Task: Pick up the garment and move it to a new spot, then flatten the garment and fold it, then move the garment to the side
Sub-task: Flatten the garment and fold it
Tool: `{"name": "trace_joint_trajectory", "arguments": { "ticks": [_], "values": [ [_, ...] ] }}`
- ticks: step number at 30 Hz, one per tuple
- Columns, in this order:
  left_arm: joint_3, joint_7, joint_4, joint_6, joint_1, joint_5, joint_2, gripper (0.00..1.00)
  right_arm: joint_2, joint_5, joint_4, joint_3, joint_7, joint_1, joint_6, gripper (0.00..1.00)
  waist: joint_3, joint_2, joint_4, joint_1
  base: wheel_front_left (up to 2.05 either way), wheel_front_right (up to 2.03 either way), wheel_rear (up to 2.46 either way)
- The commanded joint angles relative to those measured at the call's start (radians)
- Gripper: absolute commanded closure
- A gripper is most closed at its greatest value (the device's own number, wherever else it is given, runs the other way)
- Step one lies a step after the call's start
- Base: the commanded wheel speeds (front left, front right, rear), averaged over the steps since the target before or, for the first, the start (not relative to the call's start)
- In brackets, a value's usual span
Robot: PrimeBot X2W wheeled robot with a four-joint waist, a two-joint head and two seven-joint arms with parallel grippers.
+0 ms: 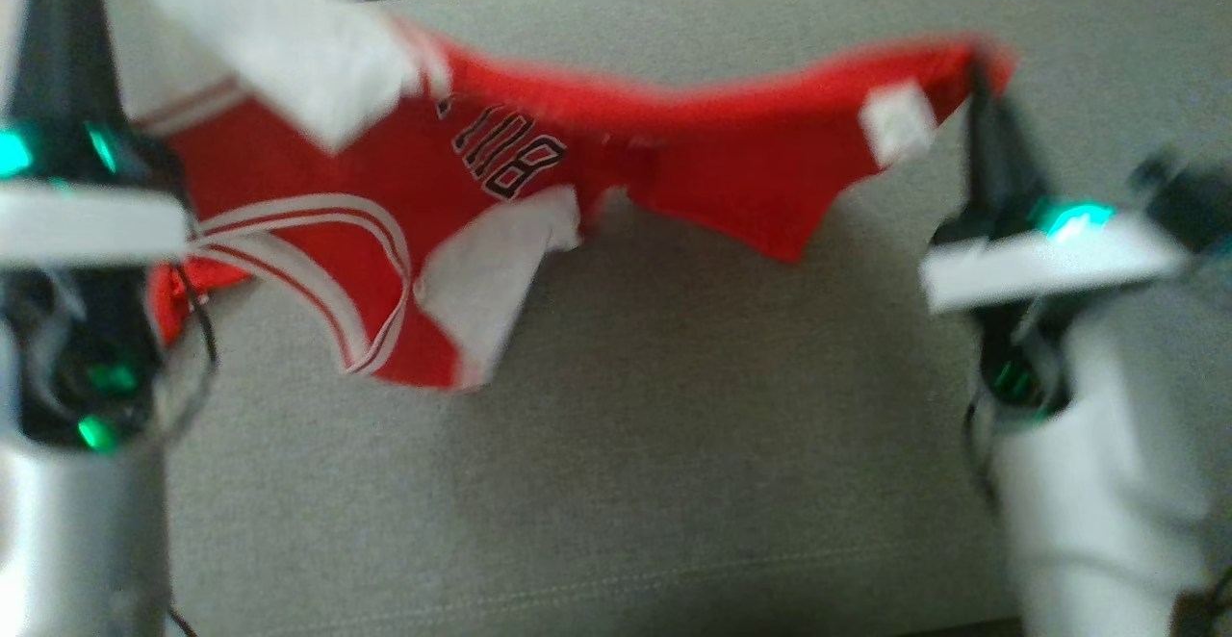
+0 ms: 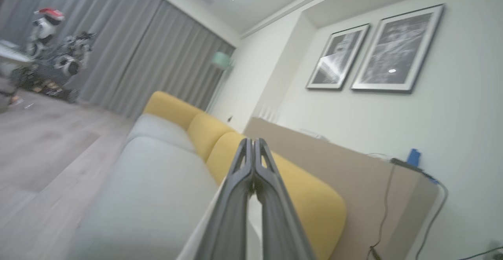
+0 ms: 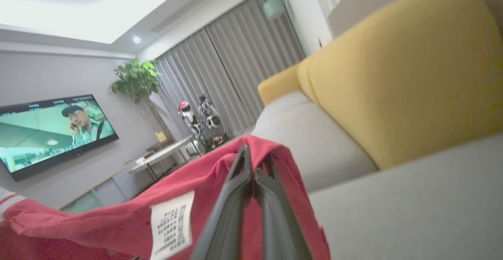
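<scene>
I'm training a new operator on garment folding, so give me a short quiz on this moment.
1. True or false: the right end effector is shut on the edge of the red garment.
2. What sits on the garment beside that grip? A) a white label B) a zipper C) a button
3. Fill in: the garment hangs stretched above a grey ____.
Key: 1 true; 2 A; 3 sofa seat.
</scene>
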Motion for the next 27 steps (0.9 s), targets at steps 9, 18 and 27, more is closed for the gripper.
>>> {"name": "trace_joint_trajectory", "arguments": {
  "ticks": [9,18,27],
  "values": [
    [-0.014,0.112,0.074,-0.017,-0.468,0.013,0.098,1.0,-0.007,0.016,0.008,-0.127,0.256,-0.415,0.007,1.0,0.028,-0.0001,-0.018,0.0,0.0,0.0,0.0],
    [-0.11,0.11,0.471,-0.088,-0.877,0.125,0.139,1.0,-0.006,-0.075,0.23,-0.152,0.29,-0.806,0.007,1.0,0.236,-0.0001,-0.013,0.0,0.0,0.0,0.0],
    [-0.168,-0.163,0.747,-0.147,-1.253,0.245,0.136,1.0,-0.008,-0.179,0.443,-0.128,0.071,-1.12,0.007,1.0,0.435,-0.0001,-0.025,0.0,0.0,0.0,0.0]
  ]
}}
